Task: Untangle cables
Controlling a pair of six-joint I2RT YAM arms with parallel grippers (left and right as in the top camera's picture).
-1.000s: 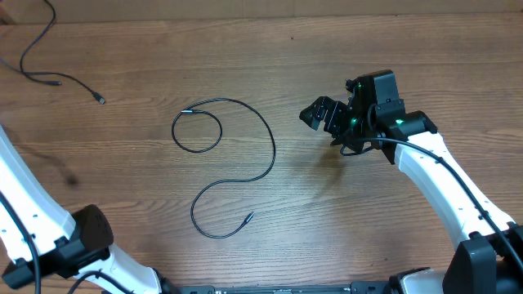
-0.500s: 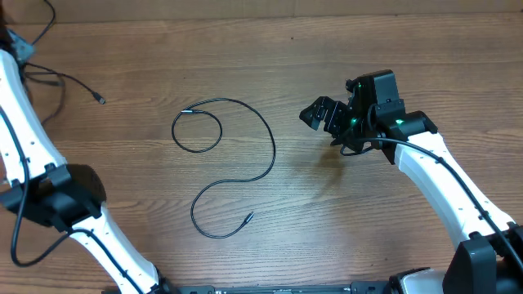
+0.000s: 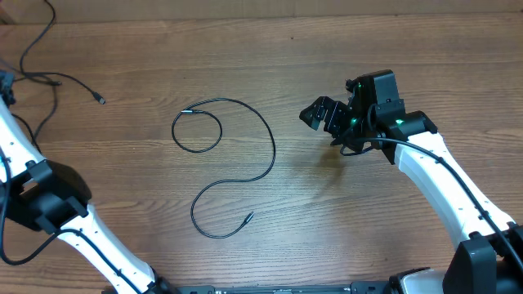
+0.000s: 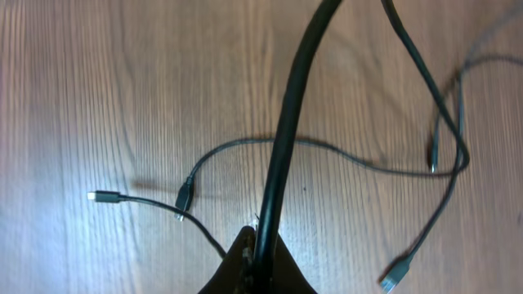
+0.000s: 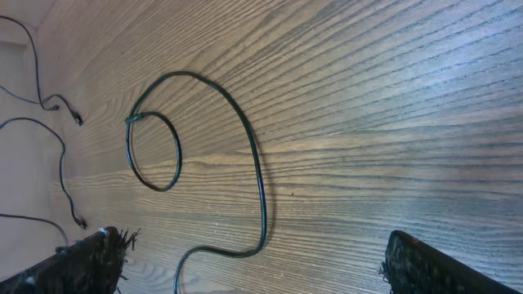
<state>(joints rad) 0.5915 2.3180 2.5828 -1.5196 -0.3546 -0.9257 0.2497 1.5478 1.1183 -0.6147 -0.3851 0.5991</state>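
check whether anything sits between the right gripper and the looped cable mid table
Nothing visible does: only bare table lies between the open right gripper and the looped cable.

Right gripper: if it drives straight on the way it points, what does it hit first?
Probably the long curve of the S-shaped cable, which crosses just ahead of the open right gripper in its wrist view. Depth is unclear: if it pitches down steeply, the bare wooden table comes first.

Left arm (image 3: 47, 198) swung up along left edge; cables (image 3: 51, 80) there shifted, seemingly lifted.
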